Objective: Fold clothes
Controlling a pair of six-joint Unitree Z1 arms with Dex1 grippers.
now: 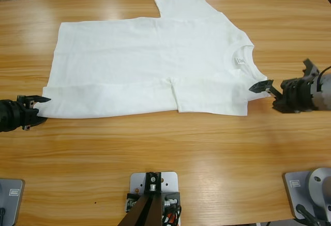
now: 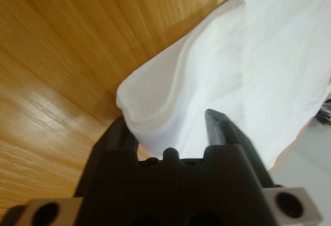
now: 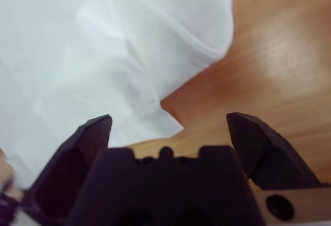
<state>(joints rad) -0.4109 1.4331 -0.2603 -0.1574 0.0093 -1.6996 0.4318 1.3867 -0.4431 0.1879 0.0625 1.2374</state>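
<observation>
both corners are being worked: left gripper (image 2: 173, 133) is closing on the t-shirt (image 1: 150, 60) hem corner, right gripper (image 3: 168, 127) is spread wide, empty beside the shoulder; cloth should be seated deep before clamping.

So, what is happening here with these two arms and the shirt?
Two robot arms are working on a white T-shirt that lies spread on the wooden table, its near edge already folded over. The left gripper is at the hem corner, and its wrist view shows fabric between its jaws. The right gripper is at the shoulder beside the collar, jaws open, with the cloth edge just in front of them and nothing gripped yet.
</observation>
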